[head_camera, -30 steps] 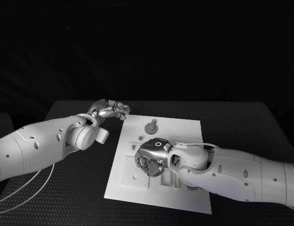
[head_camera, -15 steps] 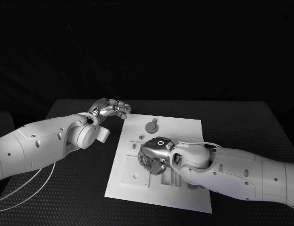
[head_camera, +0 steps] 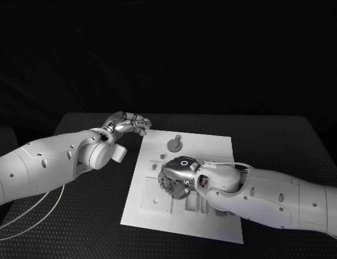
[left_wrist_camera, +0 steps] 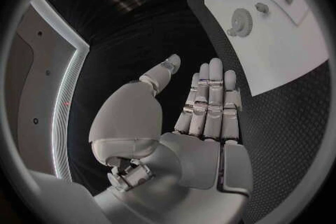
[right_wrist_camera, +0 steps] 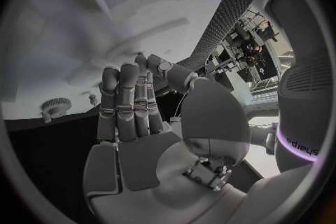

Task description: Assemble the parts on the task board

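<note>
The left hand (head_camera: 127,125) hovers over the black table (head_camera: 83,216) just beside the far left corner of the task board (head_camera: 215,151); its fingers (left_wrist_camera: 210,101) lie straight and together, the thumb apart, holding nothing. On the board's far half, well ahead of the right hand, lies a gear-shaped part (head_camera: 173,145). The right hand (head_camera: 176,181) hangs low over the board's middle, above its slots; the wrist view shows its fingers (right_wrist_camera: 129,103) curled in, with the thumb tip closed against them. The gear lies about midway between the hands, so either could reach it, though the right hand already stands over the board.
</note>
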Motion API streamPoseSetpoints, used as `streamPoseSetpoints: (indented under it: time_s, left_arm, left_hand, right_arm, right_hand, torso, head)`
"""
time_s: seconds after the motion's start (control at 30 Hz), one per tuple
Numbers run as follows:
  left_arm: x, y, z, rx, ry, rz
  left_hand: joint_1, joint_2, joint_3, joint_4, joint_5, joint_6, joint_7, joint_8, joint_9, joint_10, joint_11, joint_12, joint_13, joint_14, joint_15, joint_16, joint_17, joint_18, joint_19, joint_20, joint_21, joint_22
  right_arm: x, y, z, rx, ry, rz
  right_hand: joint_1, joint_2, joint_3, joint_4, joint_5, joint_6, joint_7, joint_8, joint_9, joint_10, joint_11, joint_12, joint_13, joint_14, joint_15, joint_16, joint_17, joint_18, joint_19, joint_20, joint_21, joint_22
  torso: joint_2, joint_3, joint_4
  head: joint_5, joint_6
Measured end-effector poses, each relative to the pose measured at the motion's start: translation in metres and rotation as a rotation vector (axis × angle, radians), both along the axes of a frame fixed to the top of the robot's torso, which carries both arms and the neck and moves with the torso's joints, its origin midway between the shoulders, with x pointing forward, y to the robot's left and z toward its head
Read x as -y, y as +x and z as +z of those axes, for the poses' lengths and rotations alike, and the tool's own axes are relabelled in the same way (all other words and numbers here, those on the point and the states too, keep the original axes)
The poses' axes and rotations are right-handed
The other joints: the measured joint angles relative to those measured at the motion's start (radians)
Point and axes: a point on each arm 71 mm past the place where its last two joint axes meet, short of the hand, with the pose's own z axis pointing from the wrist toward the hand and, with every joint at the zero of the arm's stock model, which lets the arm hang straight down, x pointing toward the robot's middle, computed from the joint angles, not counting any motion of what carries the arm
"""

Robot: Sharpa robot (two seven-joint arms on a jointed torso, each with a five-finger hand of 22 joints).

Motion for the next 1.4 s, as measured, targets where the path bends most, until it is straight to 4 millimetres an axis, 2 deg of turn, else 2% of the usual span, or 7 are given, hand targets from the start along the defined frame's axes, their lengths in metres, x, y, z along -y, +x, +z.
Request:
streamPoseSetpoints:
  time_s: [0.53, 1.4]
  left_arm:
    - [-0.0004, 0.0, 0.0, 0.0, 0.0, 0.001]
    - [-0.0012, 0.0002, 0.0002, 0.0, 0.001, 0.002]
  left_hand:
    - [0.0, 0.0, 0.0, 0.0, 0.0, -0.004, 0.004, 0.0, -0.001, 0.0, 0.0, 0.0, -0.001, 0.0, 0.0, 0.0, 0.002, 0.0, 0.0, 0.0, 0.0, 0.001]
    - [0.0, 0.0, 0.0, 0.0, 0.0, -0.003, 0.004, 0.0, -0.001, 0.0, 0.0, 0.0, -0.001, 0.0, 0.0, -0.004, 0.004, 0.0, 0.004, -0.004, 0.0, 0.001]
  right_arm:
    - [-0.0008, -0.0003, -0.0007, -0.001, 0.001, 0.004]
    - [-0.0027, 0.0002, -0.0022, -0.003, -0.001, 0.006]
  right_hand:
    - [-0.001, -0.001, 0.0, 0.0, 0.0, -0.002, 0.001, 0.0, -0.001, 0.0, 0.0, -0.004, 0.001, 0.0, 0.0, 0.003, 0.0, 0.0, 0.0, 0.0, 0.0, 0.001]
    - [0.003, 0.003, 0.0, 0.0, -0.001, -0.003, 0.003, 0.0, 0.002, 0.0, 0.0, -0.004, 0.005, 0.0, 0.0, 0.003, -0.001, -0.002, 0.0, 0.0, 0.0, 0.002]
  torso:
    - [0.0, 0.0005, -0.0009]
    - [0.0, 0.0007, -0.0006]
  head:
    - [0.002, -0.004]
    - [-0.003, -0.003]
